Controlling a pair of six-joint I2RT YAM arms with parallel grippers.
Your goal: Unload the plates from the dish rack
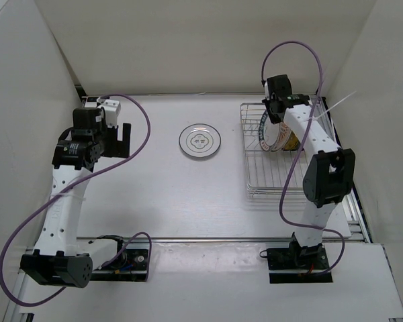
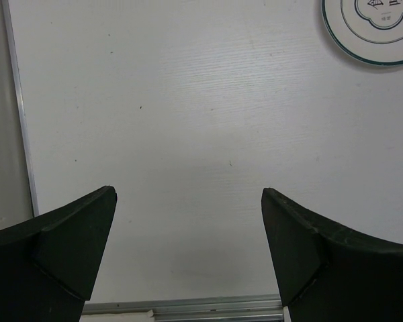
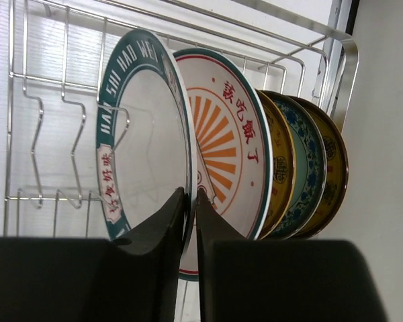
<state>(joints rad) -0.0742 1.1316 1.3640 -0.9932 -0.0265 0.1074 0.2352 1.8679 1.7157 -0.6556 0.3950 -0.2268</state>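
The dish rack holds upright plates; left of it another plate lies on the table.

Noted five plates standing on edge, packed face to face at the far end of the silver wire dish rack. Logged in row order: lettered-rim plate, white with teal band; sunburst plate, orange rays; yellow plate; teal-blue plate; brown-rimmed plate, nearest the rack's end wire. Found a sixth plate, white with dark rings, lying flat, well apart from the rack on its left side.
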